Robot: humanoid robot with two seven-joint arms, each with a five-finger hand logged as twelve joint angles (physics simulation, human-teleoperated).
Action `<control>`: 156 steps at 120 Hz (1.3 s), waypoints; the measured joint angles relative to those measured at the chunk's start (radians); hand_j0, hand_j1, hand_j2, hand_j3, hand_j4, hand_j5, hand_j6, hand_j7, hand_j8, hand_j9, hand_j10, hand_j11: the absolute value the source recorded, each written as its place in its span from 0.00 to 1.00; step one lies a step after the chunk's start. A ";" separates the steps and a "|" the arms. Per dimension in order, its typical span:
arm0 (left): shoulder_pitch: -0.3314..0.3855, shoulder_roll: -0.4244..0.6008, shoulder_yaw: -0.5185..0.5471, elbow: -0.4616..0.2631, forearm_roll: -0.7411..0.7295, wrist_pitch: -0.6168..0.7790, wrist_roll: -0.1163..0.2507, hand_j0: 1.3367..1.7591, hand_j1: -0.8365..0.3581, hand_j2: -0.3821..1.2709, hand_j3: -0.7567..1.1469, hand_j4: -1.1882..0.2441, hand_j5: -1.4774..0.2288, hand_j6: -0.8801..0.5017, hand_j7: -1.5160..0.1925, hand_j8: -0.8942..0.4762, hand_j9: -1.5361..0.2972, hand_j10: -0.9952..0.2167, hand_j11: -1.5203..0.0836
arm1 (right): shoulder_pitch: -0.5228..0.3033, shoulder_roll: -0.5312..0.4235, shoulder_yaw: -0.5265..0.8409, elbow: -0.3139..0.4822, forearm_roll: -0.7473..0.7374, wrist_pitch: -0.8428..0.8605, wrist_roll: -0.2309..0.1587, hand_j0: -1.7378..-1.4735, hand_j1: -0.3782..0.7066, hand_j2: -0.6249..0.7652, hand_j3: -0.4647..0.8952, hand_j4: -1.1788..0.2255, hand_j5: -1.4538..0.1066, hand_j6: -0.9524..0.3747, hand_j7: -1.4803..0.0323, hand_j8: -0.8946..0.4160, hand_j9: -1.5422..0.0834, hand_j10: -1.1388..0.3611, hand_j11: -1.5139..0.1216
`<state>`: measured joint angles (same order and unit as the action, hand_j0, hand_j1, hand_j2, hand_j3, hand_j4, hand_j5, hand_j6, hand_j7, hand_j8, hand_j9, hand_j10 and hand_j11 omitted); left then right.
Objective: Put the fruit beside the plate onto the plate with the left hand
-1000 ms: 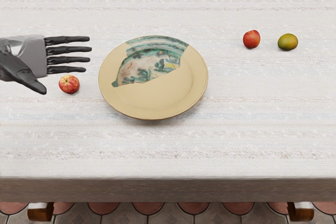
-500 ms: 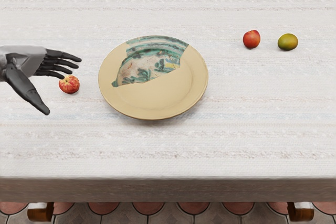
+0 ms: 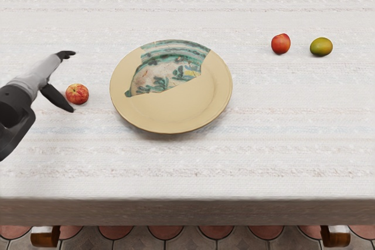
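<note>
A small red apple [image 3: 77,93] lies on the tablecloth just left of the tan plate [image 3: 199,106], which has a green patterned patch on its far half. My left hand [image 3: 67,81] comes in from the left edge and is turned edge-on. Its fingers [image 3: 63,55] point away past the apple and its thumb [image 3: 58,99] reaches down beside the apple's left side. The hand is open and holds nothing; I cannot tell whether the thumb touches the apple. The right arm is out of view.
A second red apple [image 3: 280,43] and a green-orange mango [image 3: 321,46] lie at the far right of the table. The table's front edge runs along the bottom of the view.
The left hand has rolled from flat with spread fingers to edge-on and has drawn back to the left and lower. The apple has not moved.
</note>
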<state>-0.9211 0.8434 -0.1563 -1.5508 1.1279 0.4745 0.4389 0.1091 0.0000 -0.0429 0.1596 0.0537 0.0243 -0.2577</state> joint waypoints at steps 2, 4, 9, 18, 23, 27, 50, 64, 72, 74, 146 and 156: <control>0.001 -0.002 0.005 0.004 0.002 0.003 0.000 0.76 0.85 0.25 0.40 0.72 0.75 0.53 0.78 0.54 0.73 0.70 0.83 | 0.000 0.000 0.000 0.000 0.000 0.000 0.000 0.30 0.03 0.45 0.34 0.84 0.93 0.72 0.98 0.68 0.95 0.76 0.93; 0.003 -0.003 0.009 0.008 0.004 0.006 0.001 0.76 0.85 0.25 0.40 0.72 0.75 0.53 0.78 0.54 0.73 0.70 0.83 | 0.000 0.000 0.000 0.000 0.000 0.000 0.000 0.30 0.03 0.45 0.34 0.84 0.93 0.72 0.98 0.68 0.95 0.76 0.93; 0.009 -0.010 0.018 0.019 0.006 0.012 0.002 0.76 0.84 0.25 0.40 0.72 0.75 0.52 0.77 0.54 0.73 0.69 0.83 | -0.001 0.000 0.000 0.000 0.000 -0.001 0.000 0.30 0.03 0.45 0.34 0.84 0.93 0.72 0.98 0.68 0.95 0.76 0.93; 0.022 -0.027 0.029 0.040 0.009 0.027 0.002 0.76 0.83 0.25 0.40 0.71 0.74 0.51 0.76 0.53 0.72 0.68 0.82 | -0.001 0.000 0.000 0.000 0.000 -0.001 0.000 0.30 0.03 0.45 0.34 0.84 0.93 0.72 0.98 0.68 0.95 0.76 0.93; 0.024 -0.043 0.033 0.050 0.011 0.035 0.002 0.76 0.82 0.26 0.40 0.70 0.73 0.51 0.75 0.52 0.71 0.67 0.81 | -0.001 0.000 0.000 0.000 0.000 -0.001 0.000 0.30 0.03 0.45 0.34 0.84 0.93 0.72 0.98 0.68 0.95 0.76 0.93; 0.024 -0.061 0.035 0.057 0.012 0.040 0.003 0.76 0.81 0.26 0.40 0.70 0.73 0.50 0.75 0.51 0.71 0.67 0.80 | -0.001 0.000 0.000 0.000 0.000 0.000 0.000 0.30 0.03 0.45 0.34 0.84 0.93 0.72 0.98 0.68 0.95 0.76 0.93; 0.020 -0.105 0.040 0.100 0.017 0.050 0.017 0.76 0.77 0.26 0.40 0.67 0.69 0.47 0.72 0.48 0.68 0.63 0.77 | -0.003 0.000 0.000 0.000 0.000 -0.001 0.000 0.30 0.03 0.45 0.34 0.84 0.93 0.72 0.98 0.68 0.95 0.76 0.93; 0.017 -0.133 0.041 0.151 0.020 0.051 0.019 0.76 0.75 0.26 0.40 0.66 0.68 0.46 0.70 0.47 0.67 0.62 0.75 | -0.003 0.000 0.000 0.000 0.000 -0.001 0.000 0.30 0.03 0.45 0.34 0.84 0.93 0.72 0.98 0.68 0.95 0.76 0.93; 0.016 -0.162 0.041 0.177 0.020 0.052 0.019 0.76 0.75 0.26 0.40 0.66 0.68 0.46 0.70 0.47 0.66 0.62 0.75 | -0.003 0.000 0.000 0.000 -0.001 -0.001 0.000 0.30 0.03 0.45 0.34 0.84 0.93 0.72 0.98 0.68 0.95 0.76 0.93; 0.016 -0.173 0.041 0.185 0.021 0.052 0.019 0.76 0.75 0.26 0.40 0.65 0.68 0.45 0.70 0.47 0.66 0.61 0.75 | -0.003 0.000 0.000 0.000 -0.001 -0.001 0.000 0.30 0.03 0.45 0.34 0.84 0.93 0.72 0.98 0.68 0.95 0.76 0.93; -0.004 -0.239 0.084 0.266 0.020 0.052 0.031 0.76 0.69 0.27 0.40 0.61 0.63 0.41 0.65 0.43 0.62 0.57 0.70 | -0.005 0.000 0.000 0.000 -0.001 -0.002 0.000 0.30 0.03 0.45 0.34 0.84 0.93 0.72 0.98 0.68 0.95 0.76 0.93; -0.003 -0.235 0.084 0.267 0.020 0.052 0.035 0.76 0.68 0.27 0.40 0.61 0.63 0.41 0.65 0.42 0.62 0.56 0.70 | -0.005 0.000 -0.001 0.000 -0.002 -0.002 0.000 0.30 0.03 0.45 0.34 0.84 0.93 0.72 0.98 0.68 0.95 0.76 0.93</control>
<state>-0.9241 0.6085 -0.0722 -1.2842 1.1478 0.5268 0.4738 0.1043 0.0000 -0.0440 0.1595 0.0522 0.0225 -0.2577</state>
